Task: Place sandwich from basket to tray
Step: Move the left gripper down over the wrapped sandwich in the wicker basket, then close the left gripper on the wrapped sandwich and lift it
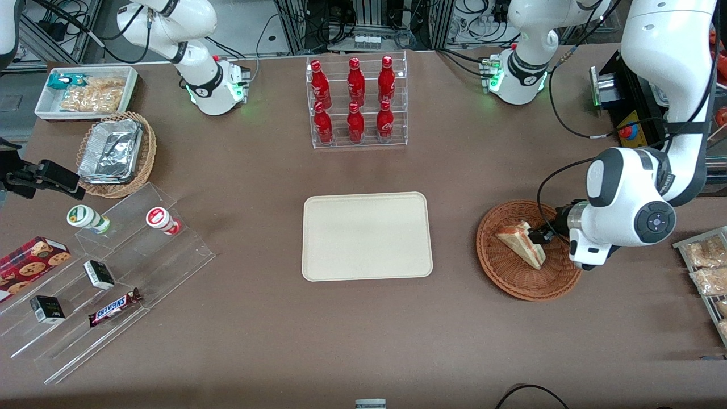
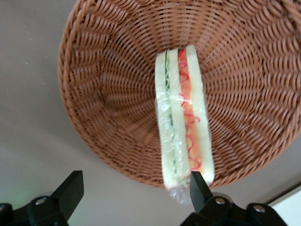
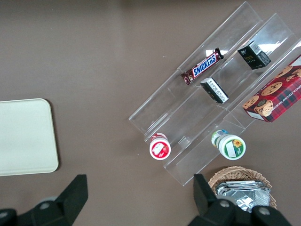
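Nearest the front camera, tiered clear acrylic steps (image 1: 108, 284) are recorded toward the parked arm's end of the table, carrying a Snickers bar (image 1: 114, 307), small dark boxes and two capped cups. Starting from the pincer: the left arm's gripper (image 1: 539, 234) is positioned low over the reddish-brown wicker basket (image 1: 511, 272), close to the sandwich as the front camera sees it. Its fingers (image 2: 69, 189) are seen spread apart in the wrist view, one standing clear over bare table and the other at the wrapped tip of the sandwich (image 2: 184, 117); nothing is clamped between them. The sandwich (image 1: 521, 242) is found inside the basket, resting on the weave with its cut face and its red and green layers exposed. The basket is located at 3 o'clock from the cream tray (image 1: 366, 236), well apart from it. The tray is noted flat on the brown table (image 1: 363, 352) near its centre. At 12 o'clock from the tray, farther from the front camera, a clear rack of red bottles (image 1: 356, 102) is observed upright.
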You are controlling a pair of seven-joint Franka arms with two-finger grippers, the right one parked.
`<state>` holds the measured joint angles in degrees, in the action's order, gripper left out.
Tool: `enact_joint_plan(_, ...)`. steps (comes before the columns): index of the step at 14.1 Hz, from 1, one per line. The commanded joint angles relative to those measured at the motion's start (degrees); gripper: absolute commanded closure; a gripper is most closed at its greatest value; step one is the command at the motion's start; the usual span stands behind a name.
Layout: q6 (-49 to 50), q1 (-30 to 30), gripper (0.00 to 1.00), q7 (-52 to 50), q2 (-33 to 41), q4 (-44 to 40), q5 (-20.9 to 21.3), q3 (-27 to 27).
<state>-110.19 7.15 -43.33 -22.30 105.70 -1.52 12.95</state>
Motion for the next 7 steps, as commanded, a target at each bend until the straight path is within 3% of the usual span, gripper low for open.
enact_joint_plan(1,-5.8,0.1,0.0,-7.2,0.7,2.7,-2.7,0.1)
enact_joint_plan(3,-9.2,0.1,0.0,-12.3,-0.5,2.4,-4.9,0.1)
enact_joint_plan(7,-12.0,-0.6,0.0,-13.1,-2.7,2.4,-5.0,0.2)
